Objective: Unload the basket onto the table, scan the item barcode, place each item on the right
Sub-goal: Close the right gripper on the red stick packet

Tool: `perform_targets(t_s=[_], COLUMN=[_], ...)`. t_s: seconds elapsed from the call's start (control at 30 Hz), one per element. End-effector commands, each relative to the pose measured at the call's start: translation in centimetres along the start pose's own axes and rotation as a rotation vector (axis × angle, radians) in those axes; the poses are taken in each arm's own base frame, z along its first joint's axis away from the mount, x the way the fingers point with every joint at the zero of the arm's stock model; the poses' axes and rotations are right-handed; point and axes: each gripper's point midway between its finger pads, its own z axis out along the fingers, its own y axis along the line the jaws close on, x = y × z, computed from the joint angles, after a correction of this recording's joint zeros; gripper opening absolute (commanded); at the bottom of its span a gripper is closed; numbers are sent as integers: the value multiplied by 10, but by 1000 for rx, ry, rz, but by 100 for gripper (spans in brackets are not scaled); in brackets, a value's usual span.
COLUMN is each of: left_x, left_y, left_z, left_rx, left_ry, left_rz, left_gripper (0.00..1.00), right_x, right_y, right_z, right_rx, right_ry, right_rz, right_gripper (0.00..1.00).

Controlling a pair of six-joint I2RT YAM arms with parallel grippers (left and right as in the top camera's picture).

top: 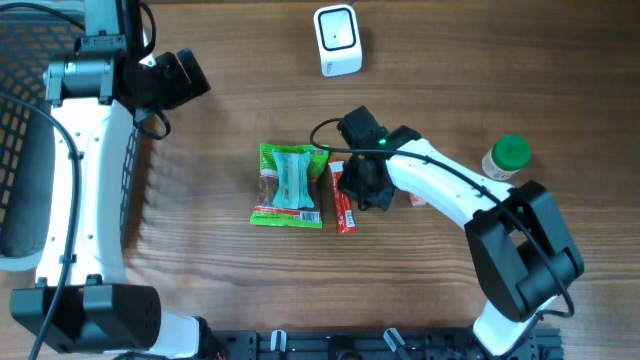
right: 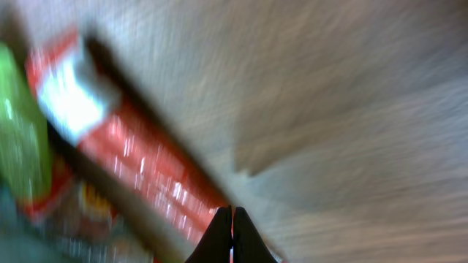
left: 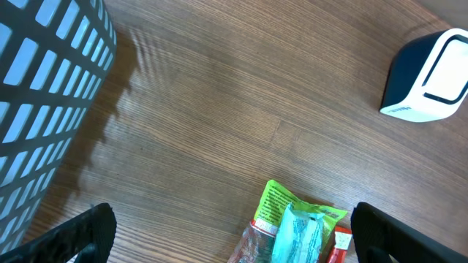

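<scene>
One red packet lies mid-frame in the overhead view, its long axis running top to bottom, just left of the right gripper, whose fingers are pressed together and seem to hold nothing, while the left gripper, spread wide and empty, hangs far off at upper left.

The right wrist view is all blurry. The red packet is a smear there, and the green packet is only a green blob at the picture's left edge. The right fingers, pressed together, are cut off by the bottom edge. From above, the right arm covers part of the red packet and most of a small red and white thing. The basket at the left edge of the surface is cut off. The print on the packets is too small to read.
</scene>
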Motion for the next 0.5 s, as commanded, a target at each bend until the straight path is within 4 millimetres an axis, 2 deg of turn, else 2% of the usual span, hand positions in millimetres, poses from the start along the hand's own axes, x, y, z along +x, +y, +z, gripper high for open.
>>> perform_targets(t_s=[0.0, 0.17, 0.3, 0.47], left_x=[-1, -1, -1, -1], left_y=[2, 2, 2, 2], left_z=[1, 1, 1, 1], left_rx=[-7, -7, -7, -7], left_ry=[-3, -3, -3, -3], left_rz=[13, 13, 13, 13], left_gripper=[100, 100, 100, 100], right_x=[41, 62, 69, 73], right_y=[25, 28, 22, 13], right_z=[-2, 6, 17, 26], right_rx=[-87, -13, 44, 85], right_ry=[165, 100, -5, -40], right_rz=[-69, 33, 84, 105], right_gripper=[4, 4, 4, 4])
